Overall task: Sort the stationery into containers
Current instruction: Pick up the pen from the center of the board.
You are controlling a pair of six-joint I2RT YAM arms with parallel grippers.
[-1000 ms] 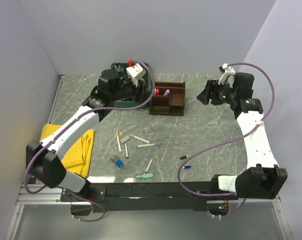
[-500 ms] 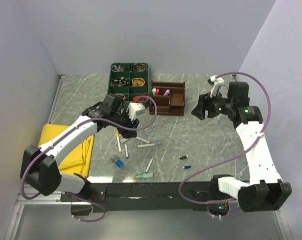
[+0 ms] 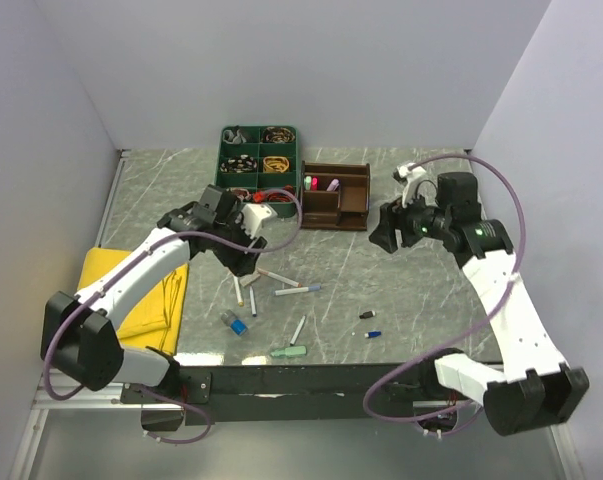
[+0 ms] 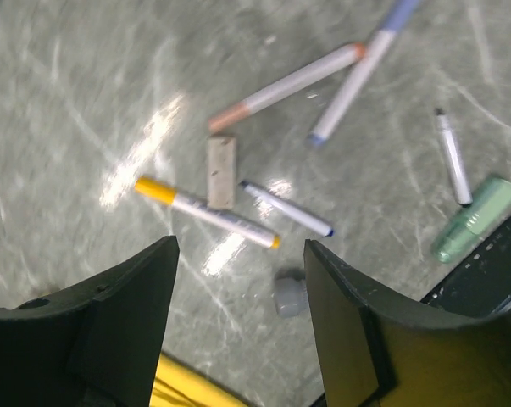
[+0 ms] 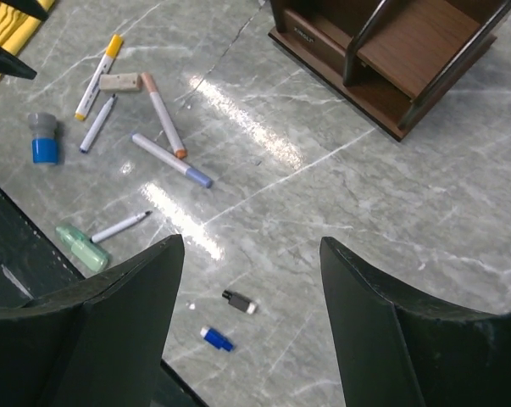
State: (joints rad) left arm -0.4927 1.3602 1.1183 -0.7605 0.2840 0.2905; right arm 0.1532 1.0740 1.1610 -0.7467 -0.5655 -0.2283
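In the overhead view we see the dark brown organiser (image 3: 334,197) at the far middle of the bench (image 3: 421,290), with pink-tipped items (image 3: 331,184) standing in its rear section. The right wrist view shows only its near corner. The loose stationery (image 3: 291,291) lies on the bench at 6 to 7 o'clock from the organiser, well apart from it. The left claw (image 3: 243,262) hangs over the far edge of that scatter. Only its wrist view settles its state: the fingers (image 4: 111,322) are spread wide with nothing between them. That view also resolves a yellow-capped pen (image 4: 206,212) against a beige eraser block (image 4: 221,172), a grey cap (image 4: 289,297) at 5 o'clock from the pen, and a mint marker (image 4: 475,219) at 3 o'clock. The right claw (image 3: 381,232), at 3 o'clock from the organiser, is likewise spread and empty. Its own view shows a black bit (image 5: 238,302) and a blue bit (image 5: 215,338) near each other. The bench is grey-green marble with glare streaks. A yellow cloth (image 3: 141,290) lies at its 9 o'clock edge, and a green compartment tray (image 3: 258,160) sits just beside the organiser at 10 o'clock. Plain pale walls (image 3: 281,60) enclose the bench.
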